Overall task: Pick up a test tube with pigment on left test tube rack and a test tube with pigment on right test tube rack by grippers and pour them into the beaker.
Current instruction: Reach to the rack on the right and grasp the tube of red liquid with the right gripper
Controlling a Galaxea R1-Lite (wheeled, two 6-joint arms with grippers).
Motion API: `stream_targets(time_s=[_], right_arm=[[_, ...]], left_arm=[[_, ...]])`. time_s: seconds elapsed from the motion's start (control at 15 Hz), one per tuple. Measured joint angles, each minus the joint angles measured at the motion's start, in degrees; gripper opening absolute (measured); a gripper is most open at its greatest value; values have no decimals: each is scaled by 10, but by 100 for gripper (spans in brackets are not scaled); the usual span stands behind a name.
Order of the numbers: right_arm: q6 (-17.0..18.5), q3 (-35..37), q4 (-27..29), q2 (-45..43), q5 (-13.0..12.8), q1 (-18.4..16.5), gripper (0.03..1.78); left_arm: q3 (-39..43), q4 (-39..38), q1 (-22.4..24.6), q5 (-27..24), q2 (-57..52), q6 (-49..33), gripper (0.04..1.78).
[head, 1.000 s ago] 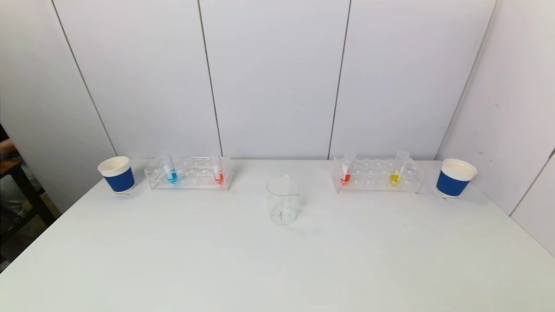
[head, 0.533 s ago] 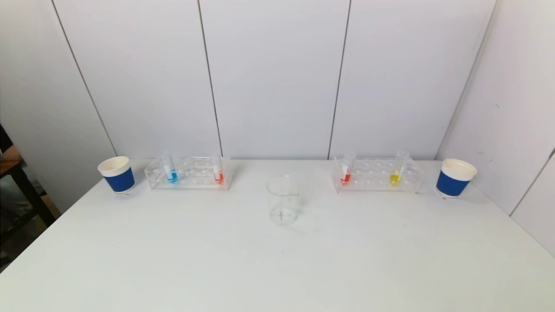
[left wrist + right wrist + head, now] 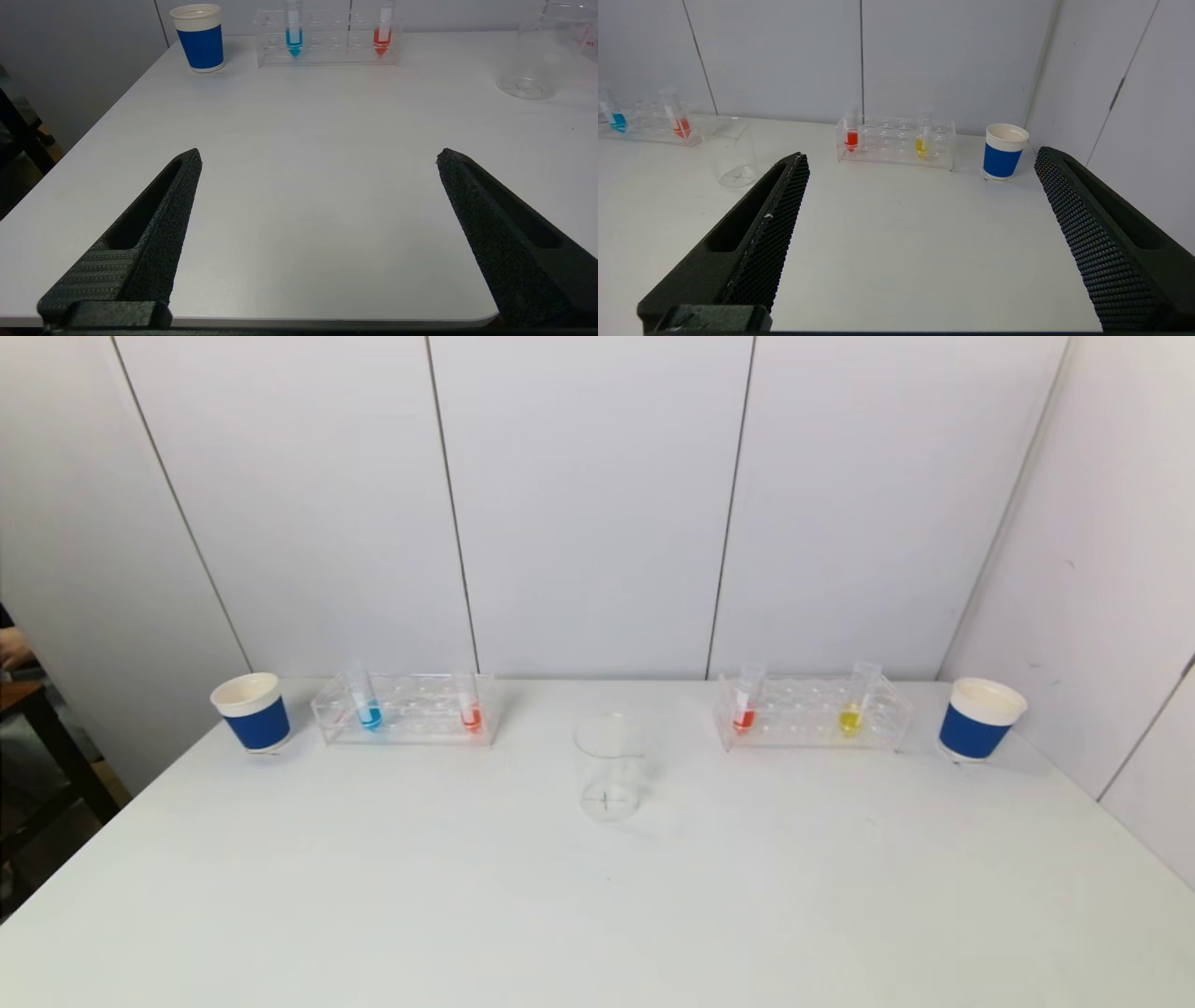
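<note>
Nothing on the table has shifted in the last second: my left gripper (image 3: 317, 156) waits and my right gripper (image 3: 920, 161) rises, both wide open and empty by the near edge, tubes racked, beaker (image 3: 609, 767) empty, task unstarted

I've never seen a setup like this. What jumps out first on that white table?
The colours: the left rack holds a blue tube and a red tube, and the right rack holds a red tube and a yellow tube. Between the racks, nearer the robot, stands an empty clear beaker. A blue paper cup flanks the left rack, another cup the right.
</note>
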Motion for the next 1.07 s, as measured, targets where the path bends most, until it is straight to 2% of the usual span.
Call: stream_targets(time_s=[0.2,0.47,0.73,1.07], right_arm=[[3,-53,-23,90,0,28,176],[6,-96,-134,251,5,42,176],[10,-128,-242,400,28,40,176],[15,-197,-278,553,40,37,176]], left_arm=[[0,0,0,0,0,0,176],[0,0,0,0,0,0,176],[0,0,0,0,0,0,176],[0,0,0,0,0,0,176]])
